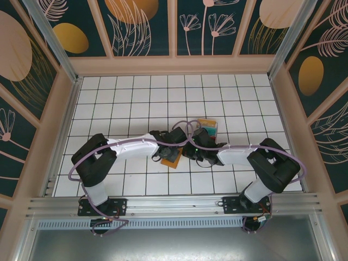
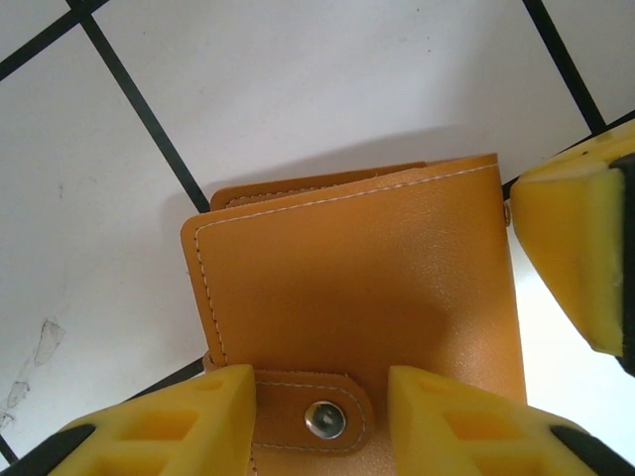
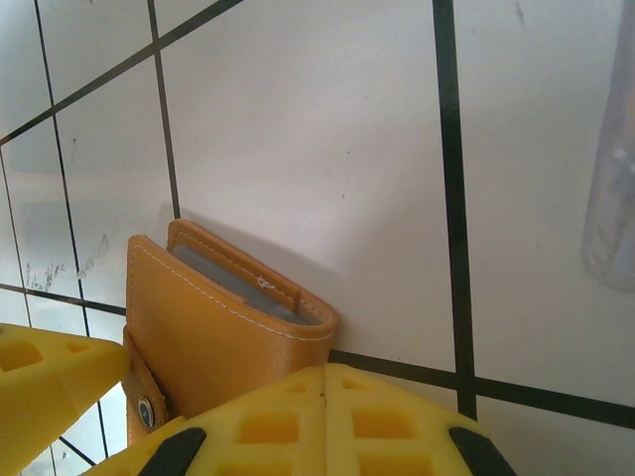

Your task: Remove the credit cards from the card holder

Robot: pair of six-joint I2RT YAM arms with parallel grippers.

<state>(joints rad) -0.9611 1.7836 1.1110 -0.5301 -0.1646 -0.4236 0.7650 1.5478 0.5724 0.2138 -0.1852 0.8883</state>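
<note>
1. Top external view. The card holder (image 1: 173,159) lies closed on the white tiled counter (image 1: 136,98), near its middle and between my two arms. My left gripper (image 1: 162,152) meets it from the left and my right gripper (image 1: 191,151) from the right. A clear plastic tray (image 1: 209,128) of coloured strips lies just behind the card holder.

2. Left wrist view. The card holder (image 2: 357,268) is folded shut, orange-brown cover up. My left gripper (image 2: 317,377) has its jaws parted. The snap tab (image 2: 317,416) sits between the two yellow fingers, with a narrow gap on its right side. A finger (image 2: 575,248) of my right gripper rests against the cover's right edge.

3. Right wrist view. My right gripper (image 3: 322,397) is closed, finger against finger, with nothing between them. Its tip lies at the card holder's (image 3: 228,337) near edge. Blue-grey lining shows between the covers. A finger (image 3: 40,382) of my left gripper shows at the lower left, beside the snap.
</note>
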